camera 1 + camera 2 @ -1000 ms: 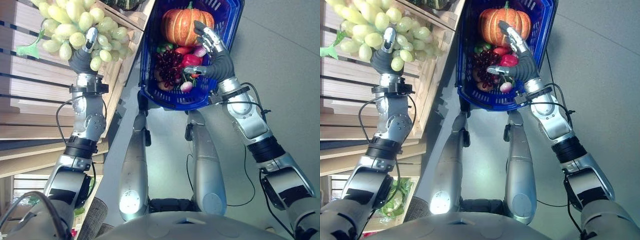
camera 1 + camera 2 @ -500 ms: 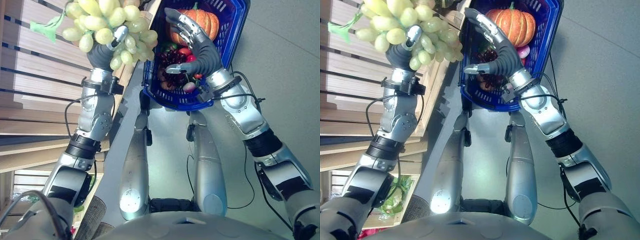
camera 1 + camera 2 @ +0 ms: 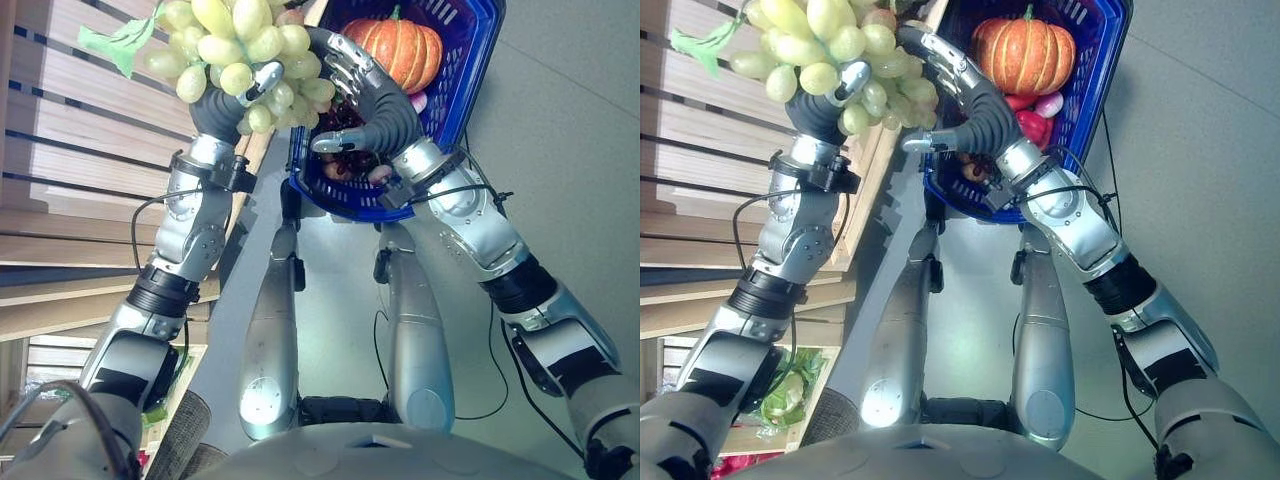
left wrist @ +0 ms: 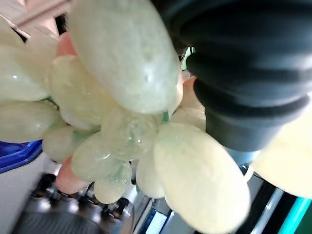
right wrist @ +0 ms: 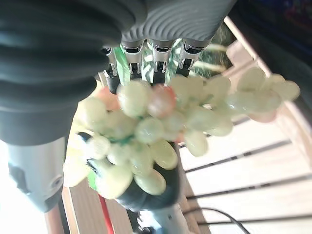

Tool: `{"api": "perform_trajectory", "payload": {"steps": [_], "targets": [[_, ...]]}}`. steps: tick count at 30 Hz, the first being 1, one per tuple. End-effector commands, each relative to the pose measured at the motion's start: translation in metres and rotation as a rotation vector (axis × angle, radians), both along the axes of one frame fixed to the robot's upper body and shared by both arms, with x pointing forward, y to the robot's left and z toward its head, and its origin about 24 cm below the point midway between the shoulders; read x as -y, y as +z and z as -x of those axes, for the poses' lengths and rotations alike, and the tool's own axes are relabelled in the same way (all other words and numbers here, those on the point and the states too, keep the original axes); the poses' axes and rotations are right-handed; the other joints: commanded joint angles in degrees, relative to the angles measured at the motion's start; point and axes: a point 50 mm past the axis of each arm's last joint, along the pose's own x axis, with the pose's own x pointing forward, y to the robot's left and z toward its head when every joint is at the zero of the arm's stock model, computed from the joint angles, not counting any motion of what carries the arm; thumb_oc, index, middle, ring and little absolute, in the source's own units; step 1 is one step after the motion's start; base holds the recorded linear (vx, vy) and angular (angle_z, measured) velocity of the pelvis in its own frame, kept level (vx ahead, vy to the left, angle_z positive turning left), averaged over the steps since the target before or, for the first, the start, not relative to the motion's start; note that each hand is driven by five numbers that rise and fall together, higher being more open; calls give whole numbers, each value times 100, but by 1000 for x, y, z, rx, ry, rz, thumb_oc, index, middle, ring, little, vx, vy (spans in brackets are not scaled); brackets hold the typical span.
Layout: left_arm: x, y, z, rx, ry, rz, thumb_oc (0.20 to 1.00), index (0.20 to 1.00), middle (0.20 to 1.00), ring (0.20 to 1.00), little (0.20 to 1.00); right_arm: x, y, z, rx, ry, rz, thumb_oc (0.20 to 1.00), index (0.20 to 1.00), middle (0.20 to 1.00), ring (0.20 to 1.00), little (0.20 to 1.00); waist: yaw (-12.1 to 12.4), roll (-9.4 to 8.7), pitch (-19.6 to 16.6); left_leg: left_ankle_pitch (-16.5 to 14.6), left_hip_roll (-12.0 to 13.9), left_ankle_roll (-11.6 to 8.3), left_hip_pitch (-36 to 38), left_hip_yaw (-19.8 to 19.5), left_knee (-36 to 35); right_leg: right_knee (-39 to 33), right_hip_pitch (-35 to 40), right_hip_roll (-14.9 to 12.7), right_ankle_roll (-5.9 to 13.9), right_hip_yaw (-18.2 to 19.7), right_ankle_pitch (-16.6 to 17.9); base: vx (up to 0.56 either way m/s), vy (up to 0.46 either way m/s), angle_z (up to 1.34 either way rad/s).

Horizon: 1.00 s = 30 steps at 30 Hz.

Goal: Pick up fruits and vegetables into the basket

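The blue plastic mesh-walled basket [image 3: 455,75] sits at the upper centre of the head views, on the grey floor [image 3: 560,150] that lies open to the right of the frame. A slatted light wooden shelf unit [image 3: 70,160] occupies the left side; its front edge runs just beside the basket's left wall, leaving a narrow gap.

The large bunch of pale green oval grapes [image 3: 235,45] is at the upper left centre, above the shelf edge and just left of the basket rim, not inside the basket. A green leaf [image 3: 120,40] projects from the bunch toward the upper left.

The left hand [image 3: 222,105] is under the bunch with its fingers curled up into the grapes, clamped on the bunch; one dark-tipped finger shows among the fruit. The right hand [image 3: 965,105] is at the bunch's right side, over the basket's left rim, with fingers spread and nearly straight and the fingertips [image 5: 153,53] touching the grapes; the thumb points left below the bunch.

Inside the basket: a ribbed orange pumpkin [image 3: 395,50] with a green stem at the top, a glossy red pepper [image 3: 1035,125] below it, and a cluster of dark red grapes [image 3: 345,115] partly hidden behind the right hand. The green grapes are smooth and slightly translucent, a few tinged pink.
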Motion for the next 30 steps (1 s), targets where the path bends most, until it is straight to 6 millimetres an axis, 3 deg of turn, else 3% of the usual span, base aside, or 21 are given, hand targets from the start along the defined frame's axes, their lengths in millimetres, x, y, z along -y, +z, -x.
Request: {"api": "perform_trajectory", "payload": {"steps": [1, 10, 11, 12, 30], "targets": [[12, 33, 27, 227, -92, -42, 200, 200, 200, 200, 200, -24, 20, 26, 75, 183, -30, 1000, 1000, 1000, 1000, 1000, -16, -37, -206, -355, -575, 355, 17, 290, 66, -198, 544, 317, 91, -394, -444, 0, 0, 0], [20, 40, 38, 305, -177, -58, 200, 200, 200, 200, 200, -30, 13, 24, 18, 167, 17, 1000, 1000, 1000, 1000, 1000, 3, -51, -206, -341, -577, 365, 1, 287, 44, -211, 524, 324, 85, -401, -428, 0, -1, 0], [21, 41, 39, 312, -190, -61, 200, 200, 200, 200, 200, -30, 12, 23, 12, 162, 27, 391, 391, 391, 391, 391, 5, -53, -206, -342, -574, 365, -2, 291, 44, -212, 523, 321, 83, -400, -430, 0, 0, 0], [22, 41, 40, 315, -199, -64, 200, 200, 200, 200, 200, -31, 11, 23, 8, 162, 33, 200, 200, 200, 200, 200, 6, -55, -206, -341, -576, 368, 0, 287, 40, -215, 521, 323, 83, -397, -425, 0, 0, 0], [33, 48, 54, 389, -304, -96, 200, 200, 200, 200, 200, -36, 14, 27, 7, 186, 77, 200, 200, 200, 200, 200, 22, -104, -206, -327, -601, 392, 47, 251, -34, -307, 576, 334, 94, -402, -369, 0, 0, 0]]}}
